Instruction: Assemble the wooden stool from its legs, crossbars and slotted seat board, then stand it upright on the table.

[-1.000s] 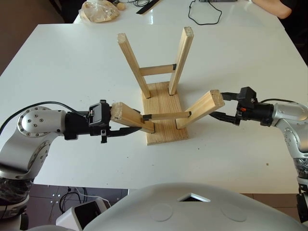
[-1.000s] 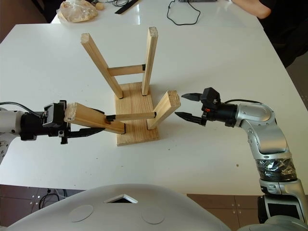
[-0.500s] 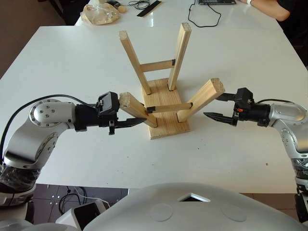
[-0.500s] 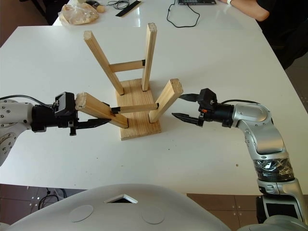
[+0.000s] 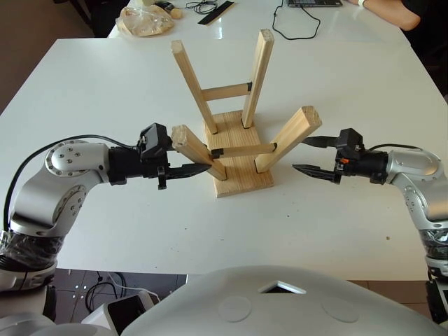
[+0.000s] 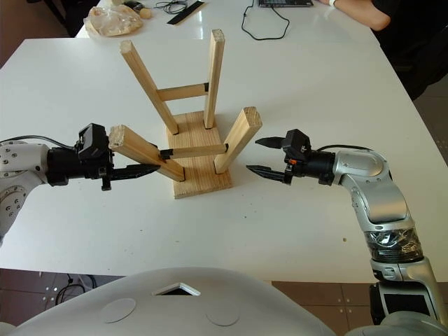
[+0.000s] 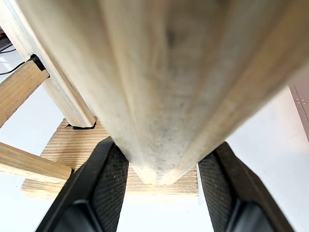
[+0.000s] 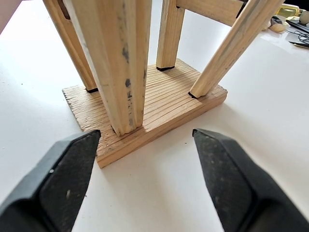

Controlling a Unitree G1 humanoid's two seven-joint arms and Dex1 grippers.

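1. The stool [image 5: 231,136] stands upside down mid-tabletop [image 5: 84,91]. Its seat [image 5: 245,178] lies flat, with four legs rising from it and splaying outward.
2. At the seat's 12 o'clock end, the far legs [image 5: 255,77] are tied by the far crossbar [image 5: 225,89]. At the 6 o'clock end, the left leg [image 5: 196,149] and right leg [image 5: 290,140] are tied by the near crossbar [image 5: 243,149].
3. The left gripper [image 5: 190,166] comes in from 9 o'clock and is closed on the left leg around its middle. In the wrist view its pads [image 7: 110,180] press on both sides of the wood.
4. The right gripper [image 5: 299,154] sits at 3 o'clock, jaws wide apart and holding nothing. Its tips are just beside the right leg but not touching it.
5. The assembly looks complete, so the step in hand is probably taking the right leg ready to turn the stool over.
6. To do it well:
   - Slide the open jaws straight in toward 9 o'clock until the leg lies deep between them, at a height matching the left grip.
   - Close squarely on flat faces, not on corners.
   - Avoid pushing the leg sideways, since that could lever it out of its slot or skid the seat.
   - Lift both sides evenly and do not pull the legs apart during the flip.
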